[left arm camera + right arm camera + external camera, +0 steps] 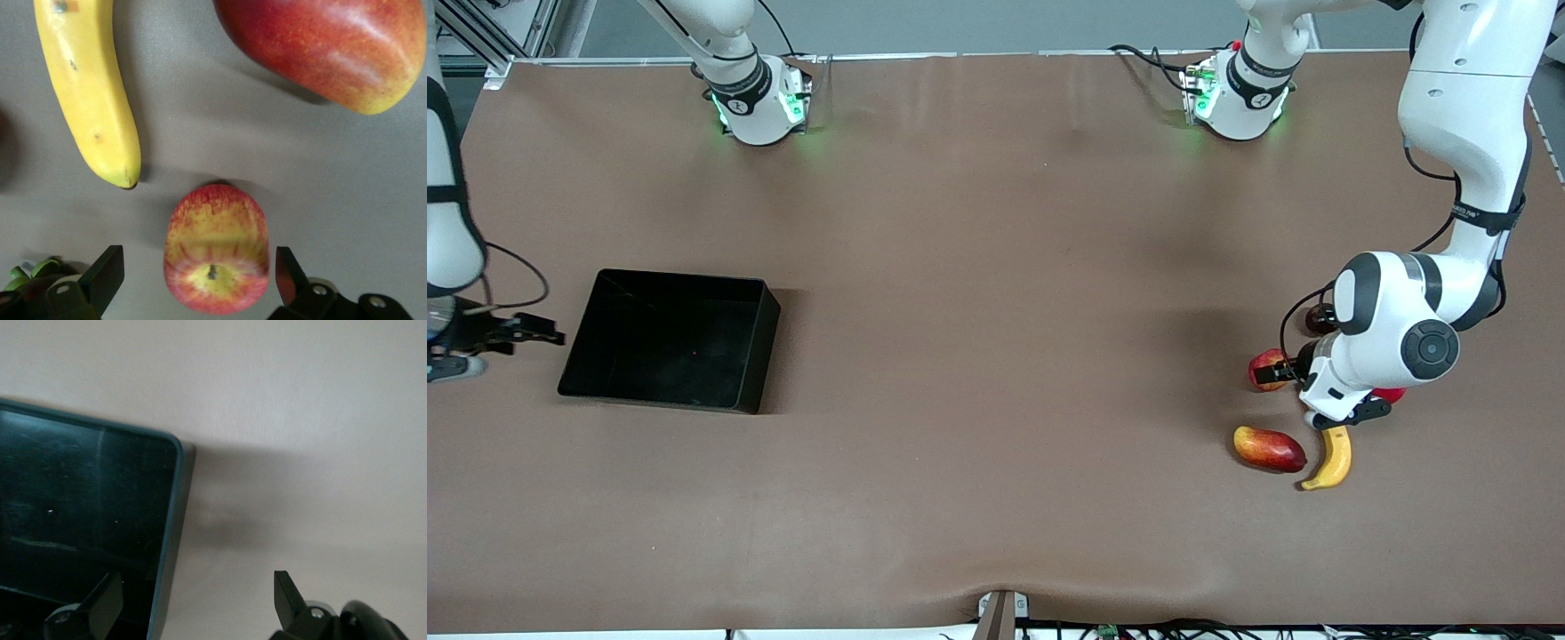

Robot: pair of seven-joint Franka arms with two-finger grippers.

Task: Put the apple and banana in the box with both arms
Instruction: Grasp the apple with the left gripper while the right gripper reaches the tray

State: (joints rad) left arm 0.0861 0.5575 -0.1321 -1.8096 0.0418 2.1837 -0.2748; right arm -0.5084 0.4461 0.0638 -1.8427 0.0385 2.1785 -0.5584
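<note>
The left arm [1449,178] folds down at its own end of the table, its wrist low and the left gripper [200,280] pointing downward with both fingers [107,277] spread wide. The right gripper [193,603] hangs at the other end, fingers equally wide apart.

The apple [1264,369] [217,257], red with yellow streaks, sits on the table at my left arm's end, stem end turned toward my wrist camera. It lies between the spread fingers of my left gripper [200,267], with a gap on each side. The banana [1332,458] [90,93] lies flat, nearer the front camera than the apple (yellow, curved, dark-tipped). The box [760,356] [170,520], glossy black, stands upright and empty toward my right arm's end.
</note>
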